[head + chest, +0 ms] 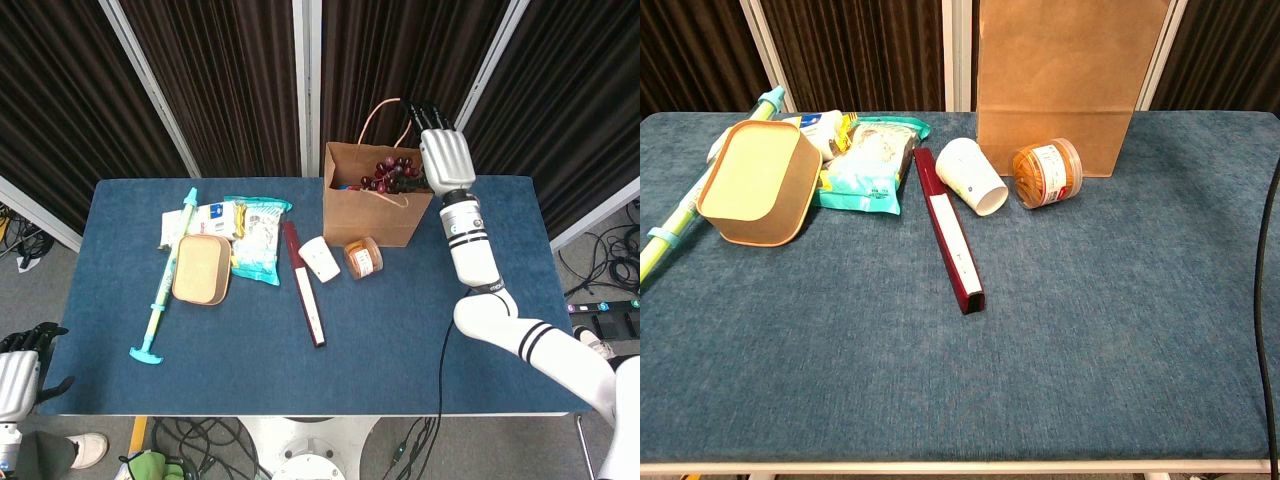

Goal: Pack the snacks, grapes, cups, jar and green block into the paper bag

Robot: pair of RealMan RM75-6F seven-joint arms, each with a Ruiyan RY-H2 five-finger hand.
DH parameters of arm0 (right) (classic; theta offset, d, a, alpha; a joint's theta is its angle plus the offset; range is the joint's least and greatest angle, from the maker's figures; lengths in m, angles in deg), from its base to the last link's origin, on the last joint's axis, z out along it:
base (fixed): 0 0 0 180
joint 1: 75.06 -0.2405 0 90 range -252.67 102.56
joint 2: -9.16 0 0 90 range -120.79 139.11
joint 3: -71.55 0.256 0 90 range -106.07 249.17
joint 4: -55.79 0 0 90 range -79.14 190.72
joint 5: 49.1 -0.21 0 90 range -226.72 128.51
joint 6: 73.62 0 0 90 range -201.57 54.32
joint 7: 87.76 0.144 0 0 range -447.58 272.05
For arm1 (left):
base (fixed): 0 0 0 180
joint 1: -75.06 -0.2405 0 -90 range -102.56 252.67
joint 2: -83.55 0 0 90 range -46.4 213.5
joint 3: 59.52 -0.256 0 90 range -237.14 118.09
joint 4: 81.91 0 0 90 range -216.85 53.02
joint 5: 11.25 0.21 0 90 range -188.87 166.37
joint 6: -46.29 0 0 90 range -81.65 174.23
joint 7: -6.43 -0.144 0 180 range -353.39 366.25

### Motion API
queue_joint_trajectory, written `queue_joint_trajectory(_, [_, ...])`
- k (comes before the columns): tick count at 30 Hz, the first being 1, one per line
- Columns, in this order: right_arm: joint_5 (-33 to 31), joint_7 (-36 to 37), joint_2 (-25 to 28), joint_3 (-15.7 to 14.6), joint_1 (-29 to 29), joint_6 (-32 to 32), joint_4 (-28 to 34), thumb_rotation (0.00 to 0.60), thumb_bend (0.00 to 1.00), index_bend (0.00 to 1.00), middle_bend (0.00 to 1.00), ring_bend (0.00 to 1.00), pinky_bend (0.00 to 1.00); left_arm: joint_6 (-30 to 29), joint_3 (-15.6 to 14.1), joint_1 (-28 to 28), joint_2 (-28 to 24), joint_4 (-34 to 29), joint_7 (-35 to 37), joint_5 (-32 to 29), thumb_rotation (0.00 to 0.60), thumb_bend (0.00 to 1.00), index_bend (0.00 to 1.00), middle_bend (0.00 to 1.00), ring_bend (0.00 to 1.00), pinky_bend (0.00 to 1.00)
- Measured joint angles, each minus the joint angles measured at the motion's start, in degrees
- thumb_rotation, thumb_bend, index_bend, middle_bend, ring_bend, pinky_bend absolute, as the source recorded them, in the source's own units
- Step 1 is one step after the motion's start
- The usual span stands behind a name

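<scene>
The brown paper bag (375,215) (1070,80) stands at the back of the blue table. A dark grape bunch (388,176) sits in the bag's mouth. My right hand (445,160) hovers at the bag's right rim beside the grapes, its fingers stretched out and apart. A white cup (320,258) (973,175) and an orange-filled jar (363,258) (1047,172) lie in front of the bag. A tan cup (201,268) (755,182) stands upside down to the left, beside teal snack packets (255,235) (868,160). My left hand (20,372) hangs empty by the table's front left corner.
A long dark-red box (304,285) (950,230) lies between the cups. A long green and teal stick (165,285) (670,235) lies at the far left. A black cable (1267,280) runs along the right edge in the chest view.
</scene>
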Motion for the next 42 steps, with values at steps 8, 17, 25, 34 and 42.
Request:
queue_joint_trajectory(8, [1.9, 0.3, 5.0, -0.9, 2.8, 1.9, 5.0, 0.6, 0.03, 0.0, 0.09, 0.0, 0.15, 0.2, 0.3, 0.8, -0.4, -1.2, -1.4, 0.8, 0.6, 0.04, 0.36, 0.35, 0.31, 0.26])
queue_joint_trajectory(17, [5.9, 4.6, 6.2, -2.8, 5.9, 5.1, 7.9, 0.6, 0.02, 0.08, 0.28, 0.2, 0.41, -0.6, 0.1, 0.2, -0.9, -2.2, -1.9, 0.6, 0.6, 0.04, 0.36, 0.35, 0.31, 0.26])
queue_joint_trajectory(25, [17.5, 17.6, 12.3, -8.1, 16.7, 15.1, 14.2, 0.6, 0.07, 0.16, 0.34, 0.24, 0.44, -0.2, 0.2, 0.8, -1.0, -2.3, -2.2, 1.2, 0.6, 0.04, 0.36, 0.35, 0.31, 0.26])
queue_joint_trajectory(34, [32.5, 35.9, 18.4, -16.4, 23.7, 20.4, 14.4, 0.6, 0.18, 0.17, 0.33, 0.26, 0.44, 0.4, 0.3, 1.5, -0.9, -2.5, -2.7, 1.6, 0.6, 0.04, 0.36, 0.35, 0.31, 0.26])
queue_joint_trajectory(42, [47.5, 40.5, 19.9, -25.2, 24.9, 23.4, 13.0, 0.6, 0.2, 0.25, 0.38, 0.29, 0.44, 0.6, 0.3, 1.9, -0.5, -2.4, -3.4, 1.9, 0.6, 0.04, 0.36, 0.35, 0.31, 0.26])
